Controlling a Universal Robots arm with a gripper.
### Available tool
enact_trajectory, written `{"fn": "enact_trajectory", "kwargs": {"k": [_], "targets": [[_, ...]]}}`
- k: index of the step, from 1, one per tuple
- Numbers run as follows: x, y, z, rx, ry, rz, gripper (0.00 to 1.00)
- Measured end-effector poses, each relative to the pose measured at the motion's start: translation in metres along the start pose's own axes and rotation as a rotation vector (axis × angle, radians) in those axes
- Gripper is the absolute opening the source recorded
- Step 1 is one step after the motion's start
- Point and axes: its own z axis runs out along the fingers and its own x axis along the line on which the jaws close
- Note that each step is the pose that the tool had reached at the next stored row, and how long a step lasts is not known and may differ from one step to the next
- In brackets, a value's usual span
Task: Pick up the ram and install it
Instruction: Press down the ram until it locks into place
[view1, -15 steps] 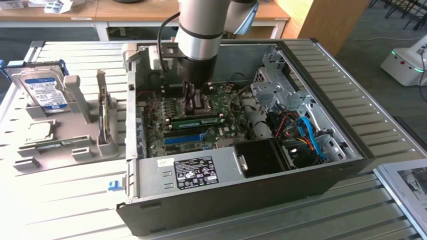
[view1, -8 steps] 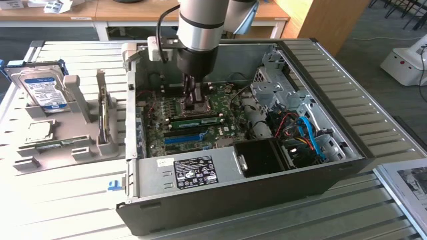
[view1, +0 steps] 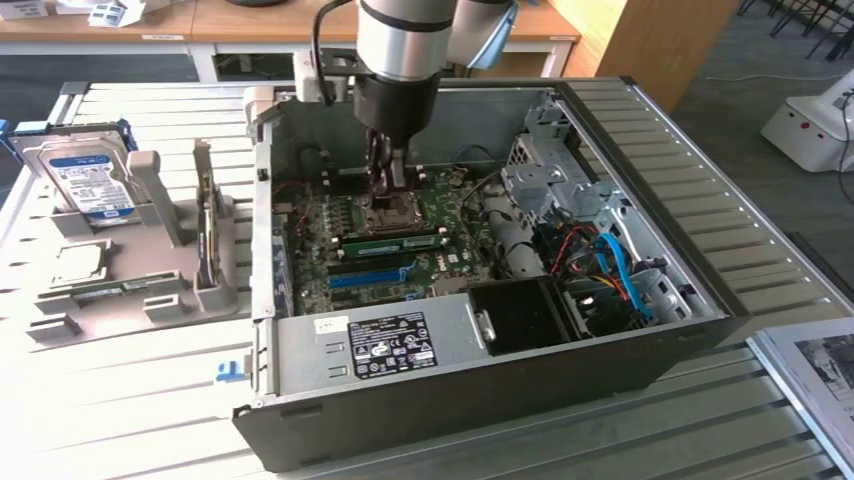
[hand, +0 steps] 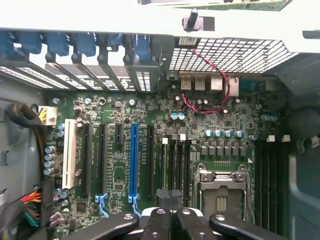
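The ram (view1: 394, 242), a narrow green stick with black chips, stands on edge in a motherboard slot between the processor socket (view1: 387, 212) and the long blue slot (view1: 364, 277). My gripper (view1: 387, 185) hangs inside the open computer case, above the board near the socket and clear of the ram. Its fingers are shut with nothing between them. In the wrist view the shut gripper (hand: 170, 200) hovers over the black slots between the blue slot (hand: 133, 160) and the socket (hand: 220, 192).
The case walls (view1: 627, 150) ring the motherboard. A power supply (view1: 387, 345) and a bundle of cables (view1: 621, 270) sit inside the case. At the exterior view's left, a grey stand (view1: 147, 200) holds a hard drive (view1: 83, 175), a silver chip (view1: 78, 262) and a green board strip (view1: 107, 290).
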Motion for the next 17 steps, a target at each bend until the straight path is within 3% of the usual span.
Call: {"fn": "enact_trajectory", "kwargs": {"k": [17], "targets": [[-0.001, 0.0022, -0.0362, -0.0017, 0.0095, 0.001, 0.10]]}}
